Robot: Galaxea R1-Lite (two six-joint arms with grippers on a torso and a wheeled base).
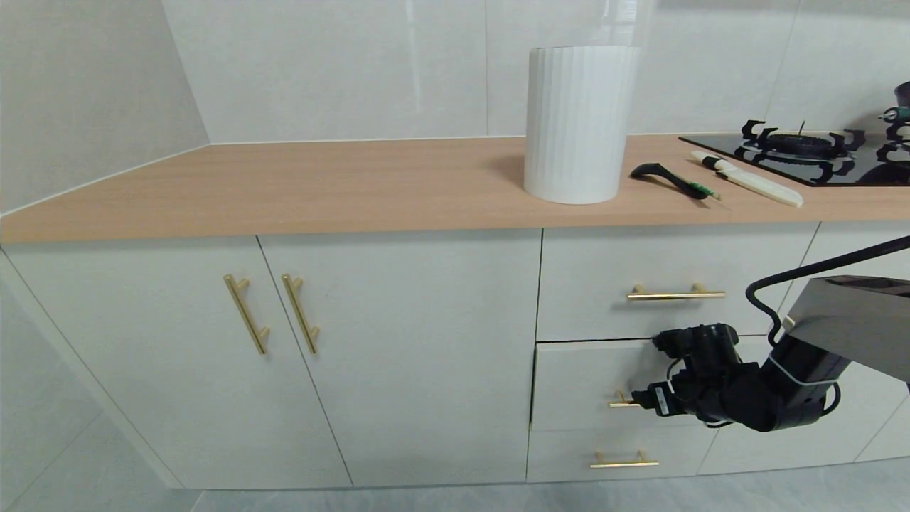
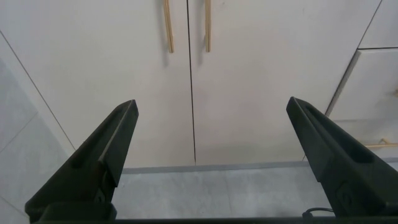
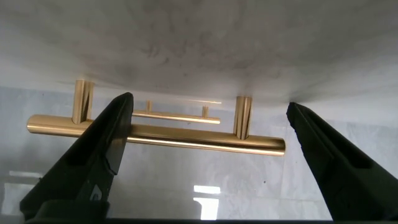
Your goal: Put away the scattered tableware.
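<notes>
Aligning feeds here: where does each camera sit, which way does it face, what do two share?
Head view: head-mounted, forward and down over countertop and cabinets; right gripper at middle drawer handle.
Left wrist view: wrist-mounted, facing door handles and floor; open left gripper.
Right wrist view: wrist-mounted, close on that handle; open fingers.
Shared: head and right wrist views show that handle.

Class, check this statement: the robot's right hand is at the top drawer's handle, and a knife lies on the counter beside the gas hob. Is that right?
Not quite. The right hand is at the middle drawer's handle, not the top drawer's, as the head view shows. The knife does lie on the counter beside the gas hob.
</notes>
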